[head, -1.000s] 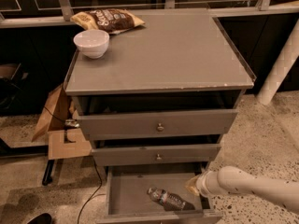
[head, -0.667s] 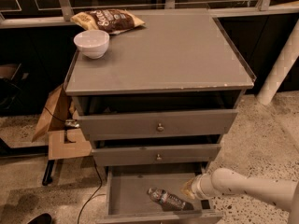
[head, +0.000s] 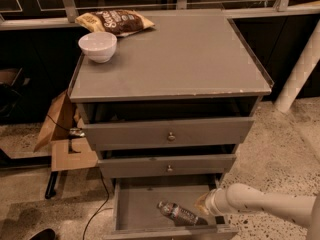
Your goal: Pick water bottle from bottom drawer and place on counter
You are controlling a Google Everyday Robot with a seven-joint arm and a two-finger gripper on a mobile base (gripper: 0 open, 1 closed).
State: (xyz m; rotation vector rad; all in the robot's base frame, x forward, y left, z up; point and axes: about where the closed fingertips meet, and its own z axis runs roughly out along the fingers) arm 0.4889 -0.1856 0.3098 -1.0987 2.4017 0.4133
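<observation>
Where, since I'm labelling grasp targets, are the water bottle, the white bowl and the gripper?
water bottle (head: 176, 212): camera view, on its middle.
white bowl (head: 98, 46): camera view, on its outer wall.
gripper (head: 201, 205): camera view, at its tip, in the bottom drawer (head: 142, 204) by the bottle.

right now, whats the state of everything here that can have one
bottom drawer: pulled open
water bottle: lying on its side in the bottom drawer
two upper drawers: nearly shut
bowl: upright on the counter
chip bag: lying flat on the counter
gripper: low in the bottom drawer, at the water bottle's right end
</observation>
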